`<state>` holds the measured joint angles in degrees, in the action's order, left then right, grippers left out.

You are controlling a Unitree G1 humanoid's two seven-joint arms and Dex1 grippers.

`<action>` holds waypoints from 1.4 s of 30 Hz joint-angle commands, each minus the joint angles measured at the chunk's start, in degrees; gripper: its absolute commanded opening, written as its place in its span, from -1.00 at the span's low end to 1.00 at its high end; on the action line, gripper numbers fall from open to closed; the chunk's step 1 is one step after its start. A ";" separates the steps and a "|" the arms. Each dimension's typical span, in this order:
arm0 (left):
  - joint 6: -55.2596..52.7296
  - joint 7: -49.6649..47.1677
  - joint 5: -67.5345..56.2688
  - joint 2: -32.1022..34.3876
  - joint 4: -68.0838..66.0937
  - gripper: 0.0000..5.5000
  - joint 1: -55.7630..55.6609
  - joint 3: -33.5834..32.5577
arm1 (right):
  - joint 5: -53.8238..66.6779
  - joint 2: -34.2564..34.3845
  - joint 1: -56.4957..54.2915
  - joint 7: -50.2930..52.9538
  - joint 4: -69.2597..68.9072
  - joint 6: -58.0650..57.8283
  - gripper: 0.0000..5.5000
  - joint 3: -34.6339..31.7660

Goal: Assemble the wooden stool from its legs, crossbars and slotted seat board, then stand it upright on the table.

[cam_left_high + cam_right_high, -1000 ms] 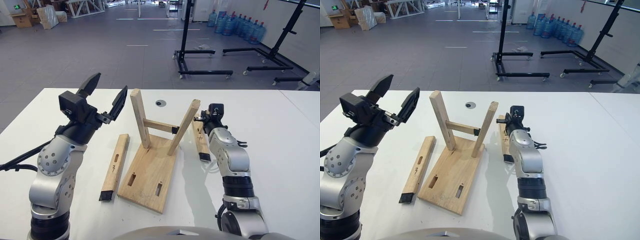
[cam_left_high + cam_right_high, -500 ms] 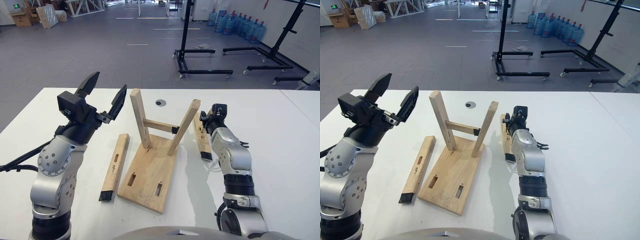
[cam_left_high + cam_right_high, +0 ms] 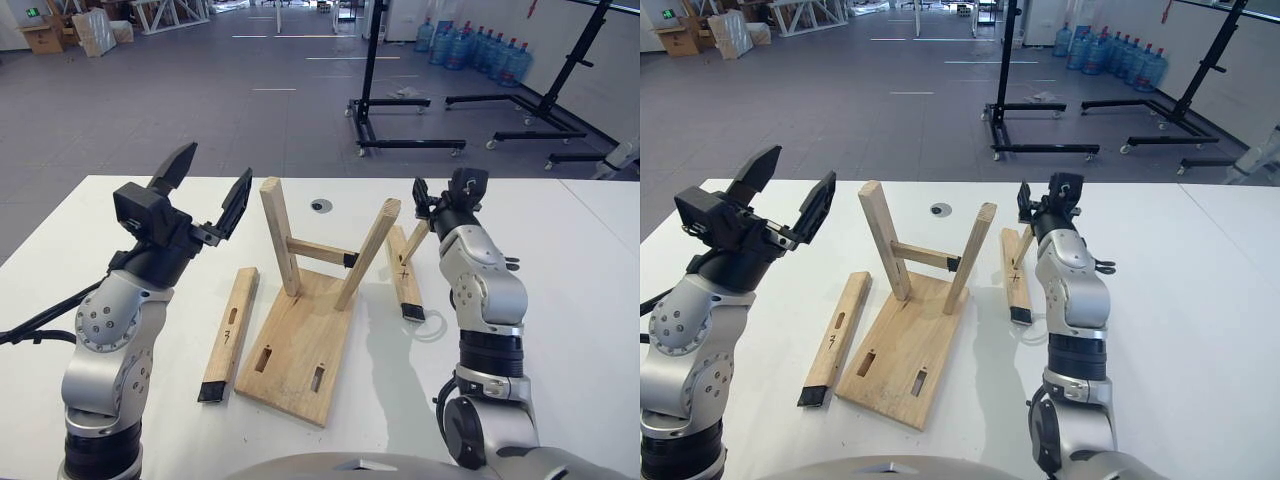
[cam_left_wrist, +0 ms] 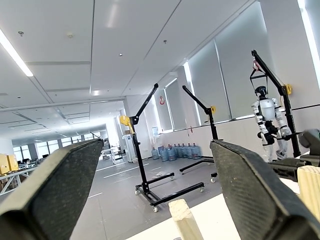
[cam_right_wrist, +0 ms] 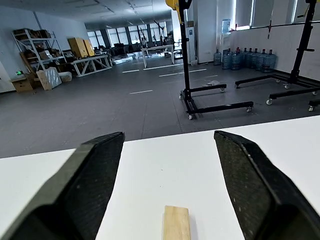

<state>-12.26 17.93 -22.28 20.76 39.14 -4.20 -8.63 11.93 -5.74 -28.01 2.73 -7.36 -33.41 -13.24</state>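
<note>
You have the board [image 3: 300,352] lying flat mid-table, with two legs [image 3: 279,236] standing in its far end, joined by a crossbar [image 3: 316,252]. One loose leg [image 3: 230,335] lies at its 9 o'clock, a second leg [image 3: 403,283] at 2 o'clock. Your left gripper [image 3: 215,170] (raised at the board's 10 o'clock) and right gripper [image 3: 443,190], near the second leg's far end, both gape wide, holding nothing.

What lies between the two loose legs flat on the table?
In the left eye view, the seat board, carrying two standing legs joined by a crossbar, lies between the left loose leg and the right loose leg.
</note>
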 commanded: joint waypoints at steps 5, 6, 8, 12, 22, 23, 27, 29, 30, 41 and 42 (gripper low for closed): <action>1.41 0.84 0.52 -0.21 -2.88 0.42 -2.70 0.87 | 1.26 -0.17 -11.75 -0.03 3.17 5.41 0.20 0.05; 1.58 0.92 0.52 -0.18 -3.11 0.42 -2.92 0.93 | 0.83 -0.42 -13.06 -0.17 4.84 6.60 0.20 0.39; 1.95 1.00 0.60 -0.15 -3.50 0.42 -3.23 1.06 | -0.09 -0.88 -13.95 -0.51 7.64 8.60 0.20 1.07; 2.31 0.78 0.72 -0.40 -3.24 0.42 -2.39 0.94 | -3.18 -1.95 -9.65 -2.38 15.56 12.47 0.20 3.56; 2.06 1.26 0.35 -0.12 -3.68 0.42 -2.60 1.21 | -1.07 1.60 -1.27 -4.41 31.00 12.60 0.20 2.61; 2.05 1.28 0.40 -0.09 -3.75 0.42 -2.69 1.18 | -0.65 1.56 -2.04 -4.31 30.12 12.77 0.20 2.28; 2.21 1.37 0.68 -0.44 -3.84 0.42 -2.83 1.55 | 1.61 0.75 -3.78 -2.91 25.86 15.05 0.20 -0.77; 2.31 1.42 0.65 -0.49 -3.80 0.42 -2.60 1.45 | 4.18 0.11 -5.05 -2.61 21.25 17.52 0.20 -3.72; 2.40 1.46 0.58 -0.49 -3.78 0.42 -2.30 1.26 | 4.84 -0.58 -5.59 -2.52 18.93 19.71 0.20 -5.03; 0.70 -2.20 0.93 -2.07 2.12 0.42 4.45 0.87 | 9.94 -13.21 16.71 -10.58 9.69 5.35 0.20 -10.94; 0.41 -2.65 1.05 -2.24 2.93 0.42 5.26 0.98 | 11.03 -13.84 22.03 -13.61 5.61 2.31 0.20 -8.69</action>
<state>-10.49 16.31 -21.88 18.86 40.43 -0.41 -7.85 20.91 -18.26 -13.73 -6.34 4.65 -26.09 -24.87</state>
